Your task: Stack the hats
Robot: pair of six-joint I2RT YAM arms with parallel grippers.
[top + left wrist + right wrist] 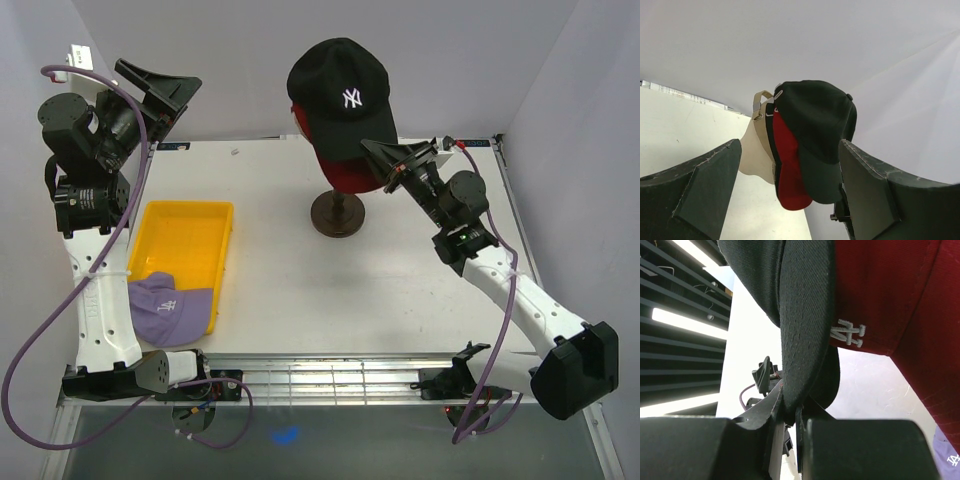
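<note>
On the white table (330, 290), a yellow tray (190, 206) holds a lavender cap (160, 306).

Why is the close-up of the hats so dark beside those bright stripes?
Right wrist view: the light strips are blown out, so the black cap near the lens goes dark. Top external view: even light, soft shadows. Left wrist view: evenly lit.

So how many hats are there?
5: NY cap, red cap, second black cap and tan cap stacked on the stand; lavender cap partly in the tray. More may be hidden.
</note>
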